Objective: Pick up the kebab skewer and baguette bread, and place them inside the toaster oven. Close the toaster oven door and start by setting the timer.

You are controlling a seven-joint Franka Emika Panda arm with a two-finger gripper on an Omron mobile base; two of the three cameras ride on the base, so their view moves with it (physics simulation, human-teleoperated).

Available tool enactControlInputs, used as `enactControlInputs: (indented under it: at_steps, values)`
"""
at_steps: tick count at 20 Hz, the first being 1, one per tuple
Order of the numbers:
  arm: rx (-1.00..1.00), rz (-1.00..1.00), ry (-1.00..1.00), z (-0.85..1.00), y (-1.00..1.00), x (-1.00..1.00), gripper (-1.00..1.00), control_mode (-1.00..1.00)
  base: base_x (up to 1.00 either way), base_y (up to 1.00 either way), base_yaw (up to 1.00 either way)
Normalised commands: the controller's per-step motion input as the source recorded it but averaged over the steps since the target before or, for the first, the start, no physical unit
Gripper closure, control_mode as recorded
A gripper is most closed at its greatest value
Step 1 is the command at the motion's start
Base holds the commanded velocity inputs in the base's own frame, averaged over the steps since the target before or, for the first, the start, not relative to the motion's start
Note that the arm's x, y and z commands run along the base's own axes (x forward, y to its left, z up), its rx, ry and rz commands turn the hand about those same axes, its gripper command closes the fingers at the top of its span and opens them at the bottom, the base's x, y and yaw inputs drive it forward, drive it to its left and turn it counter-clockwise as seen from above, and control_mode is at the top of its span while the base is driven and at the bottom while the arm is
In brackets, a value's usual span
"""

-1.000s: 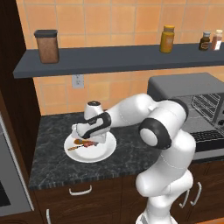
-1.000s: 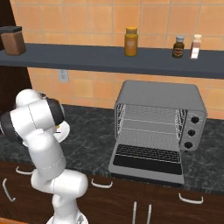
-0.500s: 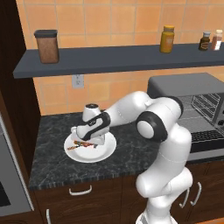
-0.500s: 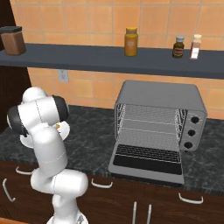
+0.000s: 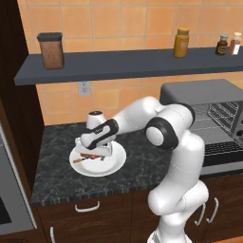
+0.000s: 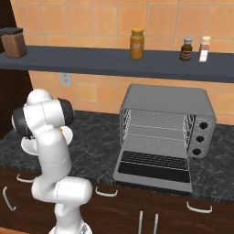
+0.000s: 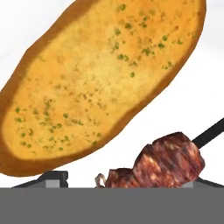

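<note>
Now the hand (image 5: 97, 151) sits low over the white plate (image 5: 116, 161), directly above the kebab skewer (image 7: 168, 159).
Its jaws look spread with nothing gripped; the skewer's stick runs slantwise in the hand view, the baguette bread (image 7: 100, 78) just beside it.

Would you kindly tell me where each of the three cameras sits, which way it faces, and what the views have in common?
Left base view: behind the arm's left, facing the counter; arm reaches to the white plate with the kebab skewer.
Right base view: behind the arm's right, facing the open toaster oven; arm at left.
Hand view: on the hand, close over the baguette bread and skewer.
Shared: both base views show the toaster oven and shelf.
</note>
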Motion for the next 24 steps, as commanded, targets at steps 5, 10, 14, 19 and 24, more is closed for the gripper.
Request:
enactControlInputs:
  at_steps: [5, 10, 14, 19, 24]
  values:
    - [0.00, -0.01, -0.03, -0.42, 0.00, -0.43, 1.00, -1.00, 0.00, 0.00, 0.00]
    - [0.04, -0.08, -0.08, -0.30, 0.00, -0.44, 1.00, -1.00, 0.00, 0.00, 0.00]
    - [0.10, -0.07, -0.14, -0.04, -0.16, -0.34, 1.00, -1.00, 0.00, 0.00, 0.00]
    - [0.07, 0.00, -0.16, 0.20, -0.57, -0.67, 1.00, -1.00, 0.00, 0.00, 0.00]
    - [0.06, 0.01, -0.16, 0.60, -0.78, -0.54, 1.00, -1.00, 0.00, 0.00, 0.00]
